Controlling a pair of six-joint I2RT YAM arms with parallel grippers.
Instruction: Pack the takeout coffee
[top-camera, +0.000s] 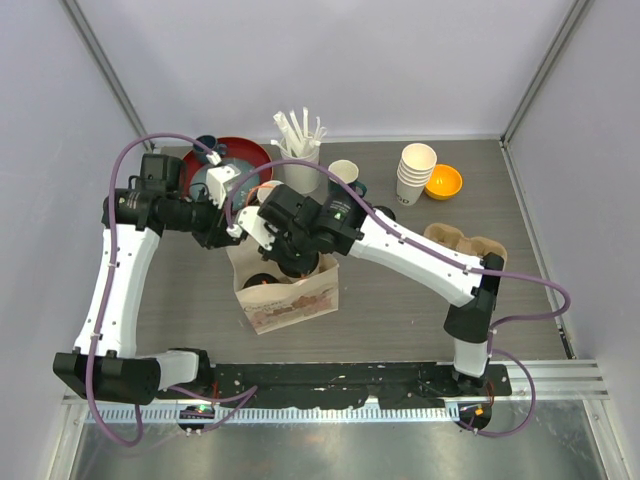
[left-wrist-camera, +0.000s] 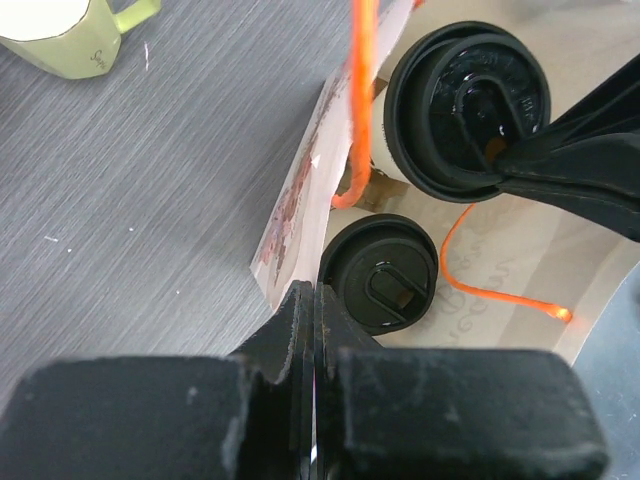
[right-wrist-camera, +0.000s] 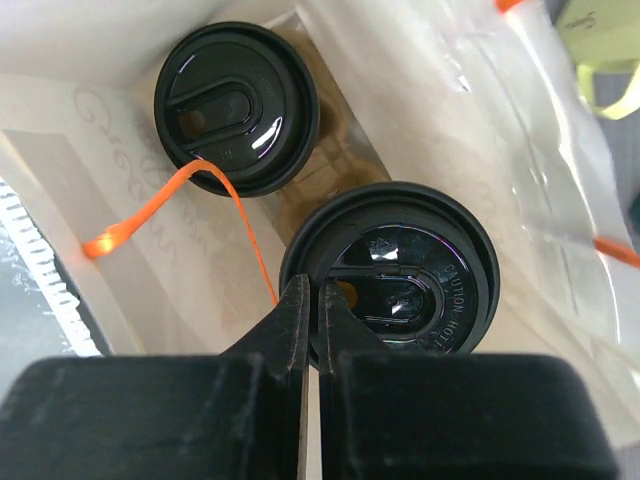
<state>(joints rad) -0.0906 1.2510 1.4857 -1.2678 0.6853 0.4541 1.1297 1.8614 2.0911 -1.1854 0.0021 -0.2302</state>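
Observation:
A patterned paper bag (top-camera: 300, 300) stands open mid-table with both takeout coffee cups inside. One black-lidded cup (right-wrist-camera: 237, 107) sits low in the bag, also seen in the left wrist view (left-wrist-camera: 380, 272). The other cup (right-wrist-camera: 420, 270) hangs higher, and my right gripper (right-wrist-camera: 312, 290) is shut on the left rim of its lid (left-wrist-camera: 465, 105). My left gripper (left-wrist-camera: 315, 295) is shut on the bag's rim (left-wrist-camera: 300, 230) at its left side. One of the bag's orange string handles (right-wrist-camera: 240, 220) drapes inside; the other stands up at the back rim. From above, the right gripper (top-camera: 290, 262) reaches into the bag's mouth and the left gripper (top-camera: 235, 232) is at its back-left corner.
Behind the bag stand a holder of white straws (top-camera: 300, 150), a red plate (top-camera: 235, 160) and a dark green mug (top-camera: 343, 172). A stack of lidless cups (top-camera: 416, 172) and an orange bowl (top-camera: 443, 181) sit back right, near a cardboard carrier (top-camera: 465, 242). A yellow-green mug (left-wrist-camera: 70, 35) is close by.

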